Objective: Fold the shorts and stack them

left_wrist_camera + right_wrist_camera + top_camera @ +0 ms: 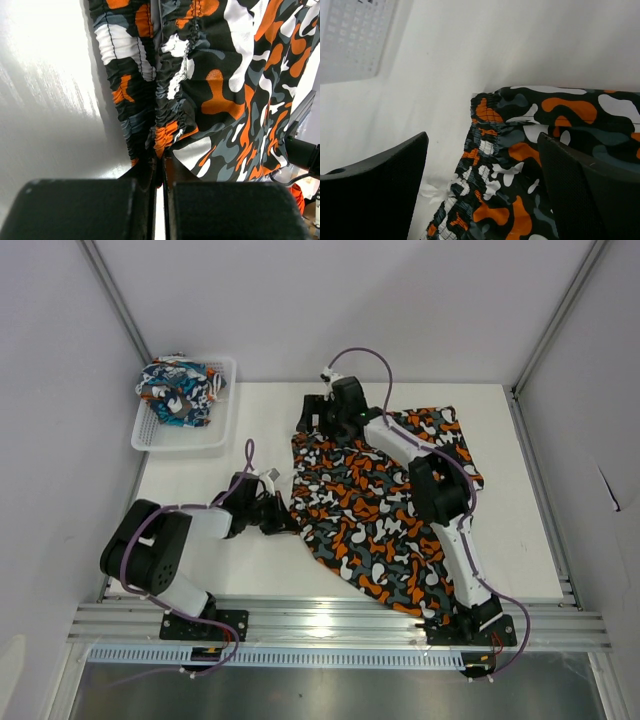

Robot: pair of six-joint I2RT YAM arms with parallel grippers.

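The camouflage shorts (375, 510) lie spread on the white table, orange, black, grey and white. My left gripper (283, 520) is shut on the elastic waistband (160, 135) at the shorts' left edge. My right gripper (318, 425) is open, hovering over the far corner of the waistband (487, 125), one finger on either side of it. The blue-teal cartoon shorts (178, 390) sit bunched in the basket at the far left.
A white mesh basket (220, 430) stands at the table's far left corner; its wall (350, 40) shows in the right wrist view. Grey walls enclose the table. A metal rail (340, 625) runs along the near edge.
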